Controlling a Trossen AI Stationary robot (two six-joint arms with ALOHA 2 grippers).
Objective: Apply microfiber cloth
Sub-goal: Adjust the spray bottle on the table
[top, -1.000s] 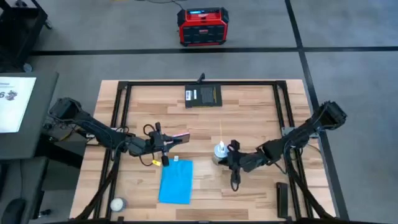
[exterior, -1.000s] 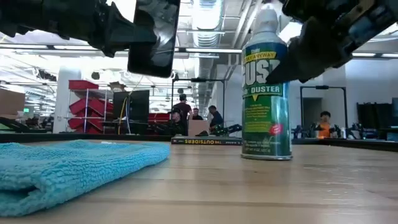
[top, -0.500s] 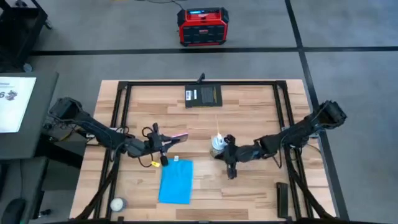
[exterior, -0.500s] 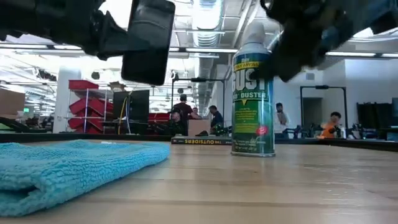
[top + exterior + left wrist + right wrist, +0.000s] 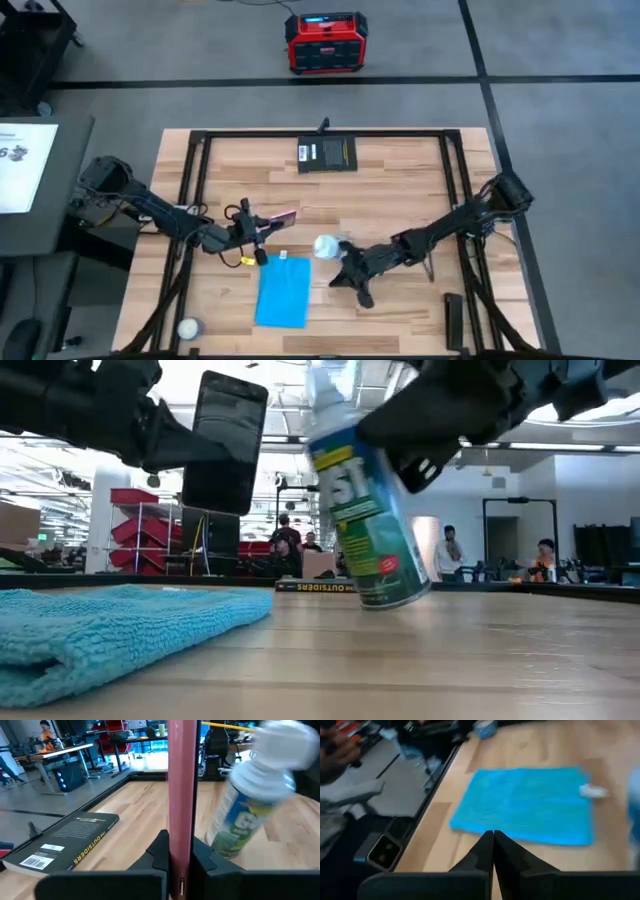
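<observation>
Right gripper [image 5: 352, 277], fingers pressed together on nothing, has swung toward cloth [image 5: 283, 291] near worktop's front edge, knocking spray can [image 5: 360, 500] atilt; cloth untouched. Left gripper [image 5: 262, 229] clamps phone [image 5: 224, 442] upright

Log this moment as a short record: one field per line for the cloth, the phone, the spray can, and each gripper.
cloth: blue microfiber cloth lies flat on the wooden table, untouched
phone: pink-backed phone held on edge above the table by the left gripper
spray can: duster can tilted, leaning toward the cloth side, its base edge on the table
left gripper: shut on the phone, beyond the cloth's far edge
right gripper: right gripper shut, empty, raised beside the can's upper part
book: black book flat at the far edge
</observation>
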